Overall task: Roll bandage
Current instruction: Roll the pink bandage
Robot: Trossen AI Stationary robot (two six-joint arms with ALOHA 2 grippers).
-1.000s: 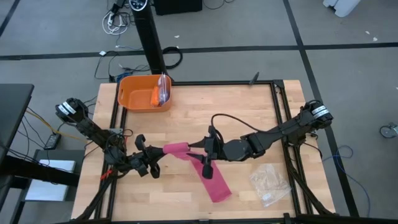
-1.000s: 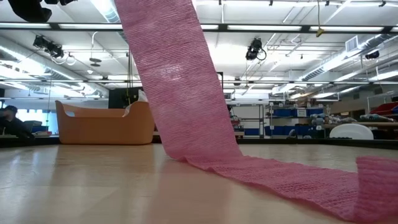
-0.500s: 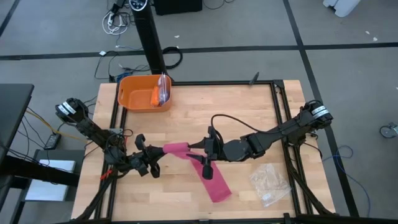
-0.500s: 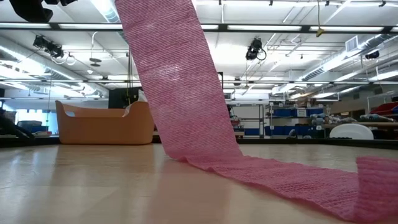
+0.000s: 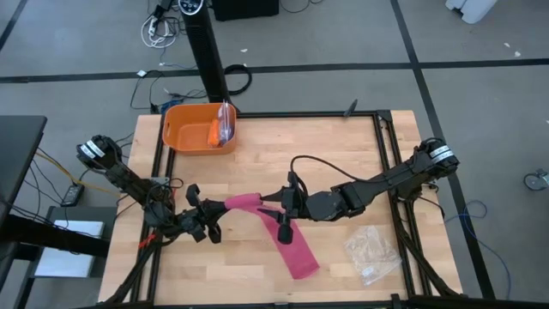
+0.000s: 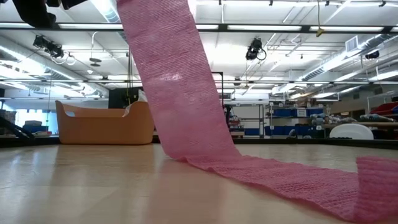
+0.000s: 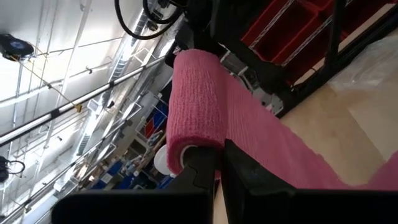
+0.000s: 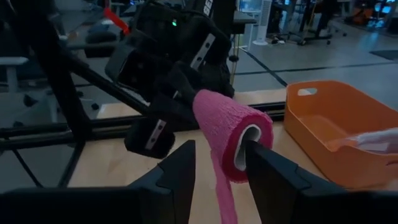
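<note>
Fingers of left gripper (image 5: 214,225) clamp bandage (image 5: 243,204) roll's end, axis pointing toward right gripper (image 5: 285,216), whose parted fingers straddle the roll's other end.

Bandage (image 6: 180,87) band shifted slightly (rightward).

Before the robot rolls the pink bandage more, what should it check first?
1. Left pincer shut on the roll: ok, its fingers pinch the roll's end in the left wrist view.
2. Right pincer at the roll's other end: ok, a finger sits on each side of the bandage.
3. Right pincer actually squeezing the roll: no, its fingers are still parted.
4. Loose tail free to feed: ok, it hangs from the roll and lies flat on the table.
5. Orange tub and plastic bag away from the tail: ok, both lie apart from it.
</note>
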